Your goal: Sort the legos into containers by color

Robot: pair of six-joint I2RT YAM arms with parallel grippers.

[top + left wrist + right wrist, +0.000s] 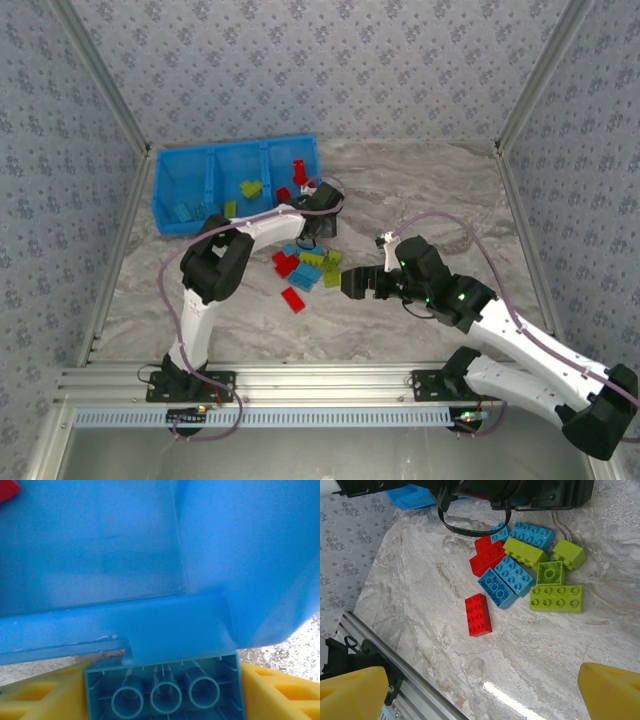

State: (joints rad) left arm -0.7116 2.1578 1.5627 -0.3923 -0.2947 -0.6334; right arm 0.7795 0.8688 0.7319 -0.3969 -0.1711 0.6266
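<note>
My left gripper (162,692) is shut on a light blue lego (165,680), whose hollow underside faces the camera between the yellow fingers (45,695). It sits against the front rim of the blue tray (150,630), by the tray's right end (305,150). The containers hold light blue legos (185,212) on the left, lime ones (250,188) in the middle and red ones (298,172) on the right. Loose legos (305,268) lie mixed on the table. My right gripper (482,695) hovers open over the table beside the loose legos.
The left arm's forearm (255,225) stretches across the table between the tray and the pile. A metal rail (395,680) runs along the near table edge. Patterned walls close in the table at the back and sides.
</note>
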